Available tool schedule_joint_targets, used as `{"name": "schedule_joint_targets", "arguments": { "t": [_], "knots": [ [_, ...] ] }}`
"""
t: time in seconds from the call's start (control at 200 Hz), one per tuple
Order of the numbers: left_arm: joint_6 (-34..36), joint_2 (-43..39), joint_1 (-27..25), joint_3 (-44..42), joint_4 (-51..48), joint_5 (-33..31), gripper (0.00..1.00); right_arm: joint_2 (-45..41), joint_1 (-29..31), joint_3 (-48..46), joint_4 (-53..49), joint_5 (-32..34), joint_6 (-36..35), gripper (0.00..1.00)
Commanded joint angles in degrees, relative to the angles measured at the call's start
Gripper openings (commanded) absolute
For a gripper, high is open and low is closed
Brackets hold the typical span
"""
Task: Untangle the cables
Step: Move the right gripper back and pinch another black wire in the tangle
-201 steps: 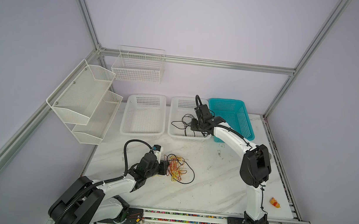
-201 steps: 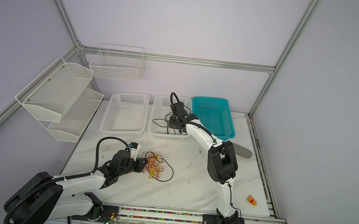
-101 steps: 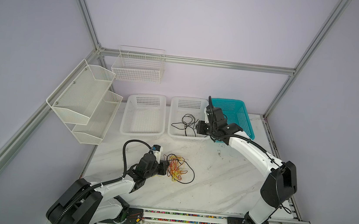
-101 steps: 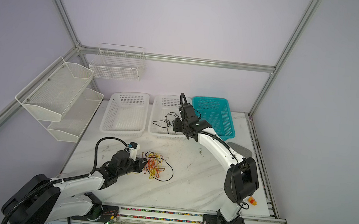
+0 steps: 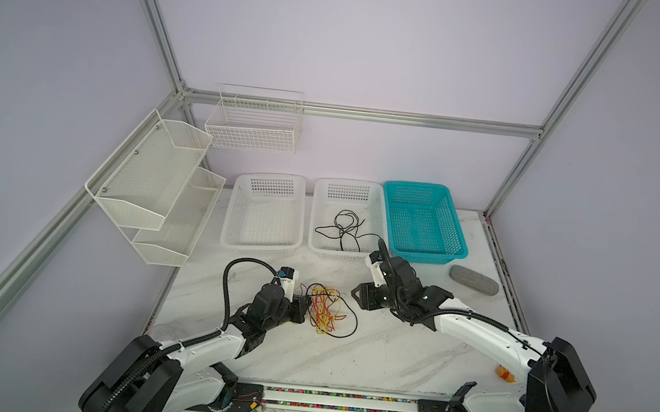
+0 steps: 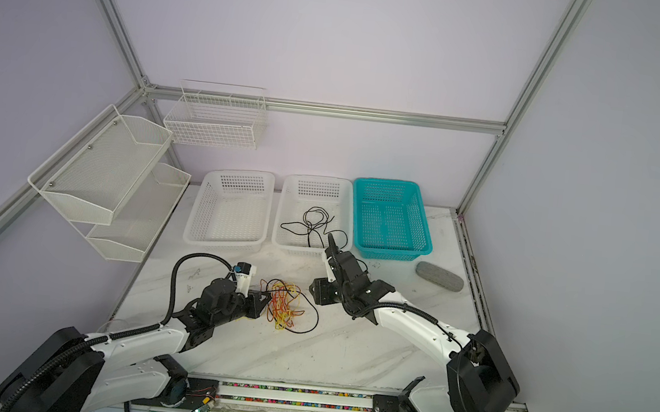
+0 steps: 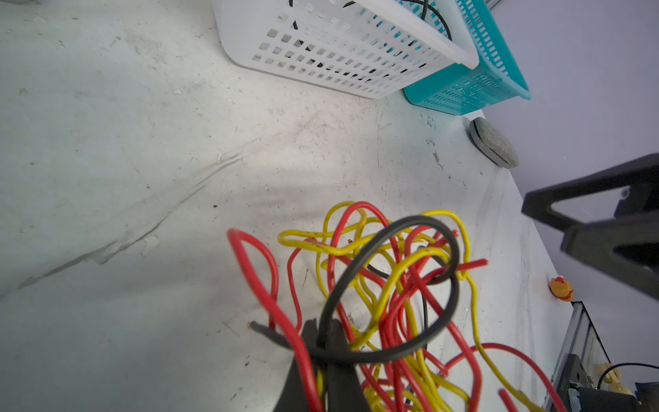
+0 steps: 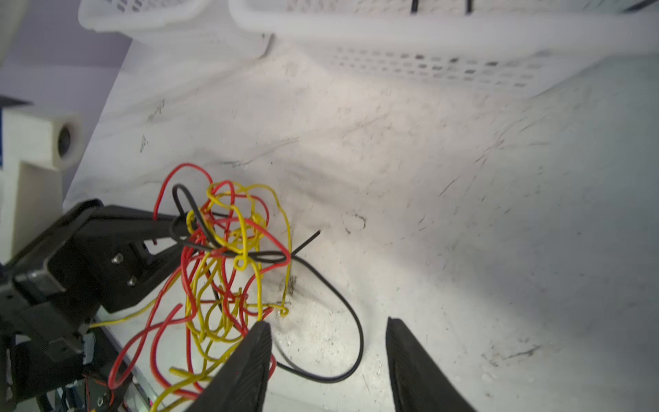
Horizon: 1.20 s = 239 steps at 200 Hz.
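The left gripper (image 7: 322, 337) holds the red-yellow-black cable tangle (image 5: 323, 308) above the tabletop (image 5: 388, 355), jaws clamped on its strands. The right gripper (image 8: 328, 324), jaws apart and empty, hovers beside it; next likely: pinch one loose strand, pull clear

We identify the cables (image 5: 326, 309) by colour: red strands, yellow strands and one black strand, each in a plain single-colour sheath. The teal basket (image 5: 427, 258) carries a regular slotted grid. Just beside it, the white basket (image 5: 348, 193) shows rows of rectangular perforations and holds a black cable (image 5: 345, 227). Farther from the teal basket, a second white basket (image 5: 259, 244) repeats that pattern. Near the teal basket's front corner lies a speckled grey pouch (image 5: 474, 279). The table (image 5: 366, 357) is white with grey marble veining.
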Motion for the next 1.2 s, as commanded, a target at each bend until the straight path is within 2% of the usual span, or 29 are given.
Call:
{"name": "schedule_joint_targets", "arguments": {
  "t": [0.0, 0.345, 0.695, 0.945, 1.07, 1.19],
  "knots": [
    [0.8, -1.6, 0.3, -2.1, 3.5, 1.1, 0.00, 3.0, 2.1, -0.4, 5.5, 2.6, -0.5, 0.55],
    [0.9, -1.6, 0.2, -2.3, 3.7, 0.9, 0.00, 8.7, 2.9, -3.1, 8.8, 5.6, -2.6, 0.55],
    [0.9, -1.5, 0.2, -2.4, 3.9, 0.8, 0.00, 9.9, 3.4, -6.3, 15.2, 1.2, -2.9, 0.55],
    [0.9, -1.6, 0.2, -2.5, 4.2, 1.0, 0.00, 13.6, 3.5, -5.9, 18.0, 1.3, -3.6, 0.52],
    [0.9, -2.1, 0.2, -2.7, 4.1, 1.2, 0.00, 14.5, 3.5, -5.4, 18.2, 1.6, -3.9, 0.45],
    [0.8, -2.4, 0.2, -2.9, 4.1, 1.0, 0.00, 13.4, 3.5, -5.7, 18.4, 2.8, -4.1, 0.28]
  ]
}}
